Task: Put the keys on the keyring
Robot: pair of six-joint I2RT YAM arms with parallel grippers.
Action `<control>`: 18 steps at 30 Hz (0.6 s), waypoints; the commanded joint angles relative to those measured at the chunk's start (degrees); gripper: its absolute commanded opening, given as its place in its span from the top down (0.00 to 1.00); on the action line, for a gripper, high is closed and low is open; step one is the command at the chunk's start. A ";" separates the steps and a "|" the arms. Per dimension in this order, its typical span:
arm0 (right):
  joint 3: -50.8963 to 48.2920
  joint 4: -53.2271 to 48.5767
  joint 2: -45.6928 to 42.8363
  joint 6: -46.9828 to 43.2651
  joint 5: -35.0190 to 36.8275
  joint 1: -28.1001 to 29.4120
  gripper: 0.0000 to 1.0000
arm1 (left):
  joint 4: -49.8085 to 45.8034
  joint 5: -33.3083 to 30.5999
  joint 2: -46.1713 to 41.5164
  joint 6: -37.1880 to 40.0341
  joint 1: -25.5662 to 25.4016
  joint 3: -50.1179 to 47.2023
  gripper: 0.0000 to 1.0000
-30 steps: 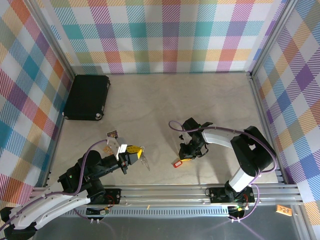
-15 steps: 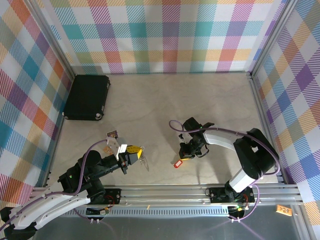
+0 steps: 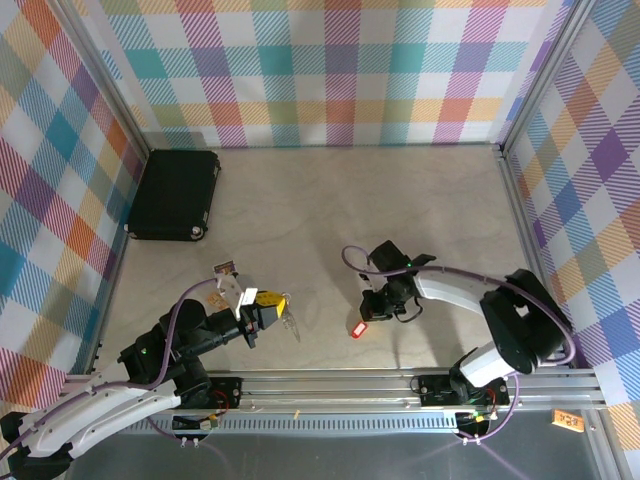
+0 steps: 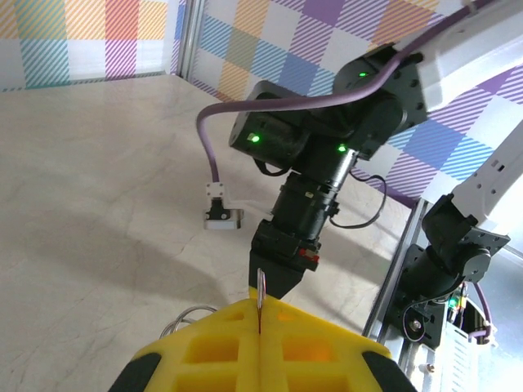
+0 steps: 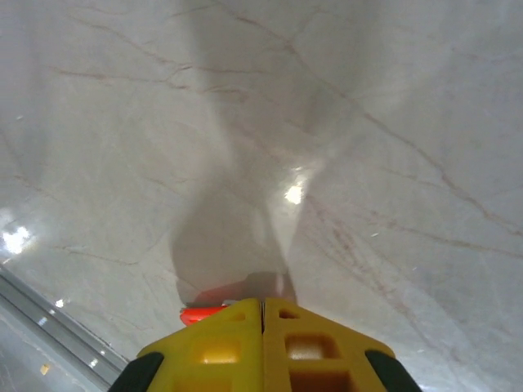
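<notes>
While the left jaws pinch the keyring [image 3: 289, 322], the right jaws sit closed, tips at the red key [image 3: 357, 329] on the counter [image 3: 300, 220].

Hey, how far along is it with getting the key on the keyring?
Done: the left gripper holds the keyring pinched. In hand: the right gripper is shut on the red key, low over the table. Left: bring them together and thread the key on; they are apart.

The walls [image 3: 330, 70] are showing pastel plaid in orange, teal and purple. The table [image 3: 300, 220] is showing cream marble, faintly veined. The case [image 3: 174, 193] is looking black, the key [image 3: 359, 329] red, the keyring [image 3: 289, 321] silver; the left hand [image 4: 259, 314] and right hand [image 5: 261, 310] are showing yellow tips.
</notes>
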 commanded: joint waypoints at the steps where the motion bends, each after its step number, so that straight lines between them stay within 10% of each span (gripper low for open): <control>1: -2.62 8.02 -7.25 1.64 1.18 2.34 0.96 | 3.49 1.01 0.32 0.36 -0.29 0.87 1.00; 18: -11.12 27.90 -36.85 -4.11 -7.96 6.91 0.93 | 7.18 6.10 2.99 1.08 -0.24 2.53 1.00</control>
